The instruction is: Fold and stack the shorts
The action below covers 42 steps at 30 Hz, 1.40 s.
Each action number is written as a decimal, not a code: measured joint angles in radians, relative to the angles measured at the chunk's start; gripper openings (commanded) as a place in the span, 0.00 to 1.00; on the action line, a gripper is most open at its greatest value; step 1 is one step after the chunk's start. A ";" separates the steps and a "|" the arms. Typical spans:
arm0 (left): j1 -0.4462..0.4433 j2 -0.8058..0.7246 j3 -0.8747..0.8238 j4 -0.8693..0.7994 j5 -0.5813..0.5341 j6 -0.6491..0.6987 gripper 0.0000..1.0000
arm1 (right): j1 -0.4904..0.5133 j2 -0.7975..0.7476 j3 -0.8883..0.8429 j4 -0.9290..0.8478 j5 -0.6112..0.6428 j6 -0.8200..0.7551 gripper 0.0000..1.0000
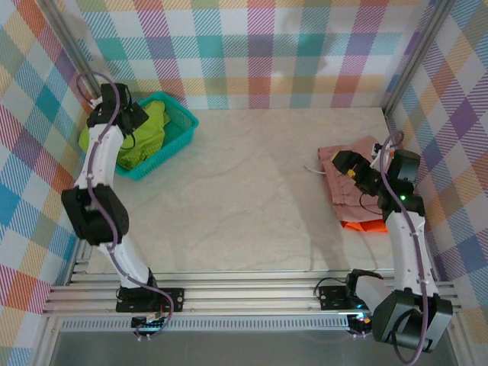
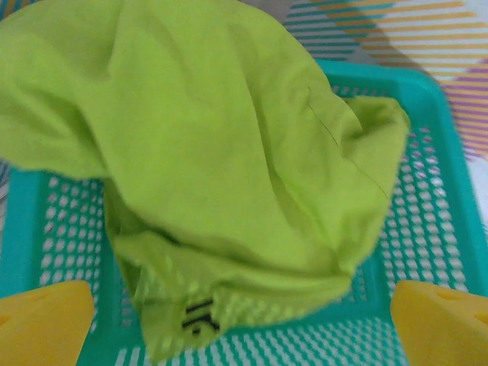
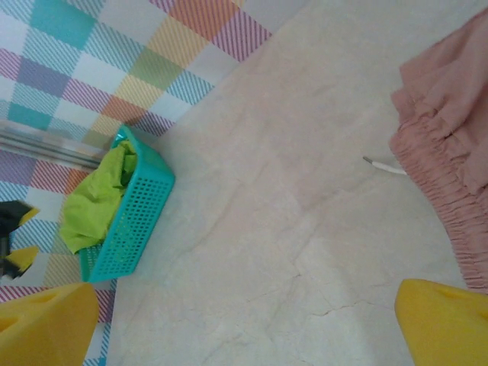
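Overhead: the pale marble-look tabletop was open through the whole middle, from 9 to 3 o'clock. The plaid wall panels boxed in the 9, 12 and 3 o'clock edges.

The teal plastic mesh basket sat in the 10 o'clock corner, near the wall. The crumpled lime green fabric shorts were heaped inside it and spilled over the rim, with the small dark logo at the wrist view's 6 o'clock.

My left gripper hung right over that heap, jaws spread wide. The yellow fingertips straddled the cloth and nothing was clamped between them.

The dusty pink soft shorts lay at 3 o'clock, on top of the bright orange fabric shorts, which peeked out at the near edge. A white drawstring trailed off the pink waistband towards 9 o'clock.

My right gripper sat above the pink pair, jaws fully apart and holding nothing.
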 measured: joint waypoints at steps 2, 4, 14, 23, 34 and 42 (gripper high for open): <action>0.011 0.129 0.104 -0.007 -0.002 -0.002 1.00 | 0.000 -0.029 -0.014 0.000 0.000 0.002 0.99; 0.016 0.244 0.205 -0.025 0.000 -0.008 1.00 | 0.002 -0.052 -0.025 0.000 -0.001 0.002 0.99; 0.017 0.557 0.442 -0.076 0.050 -0.084 0.70 | 0.016 -0.092 -0.033 0.001 -0.002 0.002 1.00; 0.018 0.569 0.466 -0.076 0.101 -0.105 0.00 | 0.020 -0.082 -0.034 0.001 -0.002 0.002 0.99; -0.003 0.243 0.460 -0.074 0.291 -0.109 0.00 | 0.026 -0.092 -0.033 0.002 -0.002 0.004 0.99; -0.164 -0.164 0.489 -0.011 0.411 -0.089 0.00 | 0.033 -0.102 -0.033 0.006 -0.002 0.015 0.99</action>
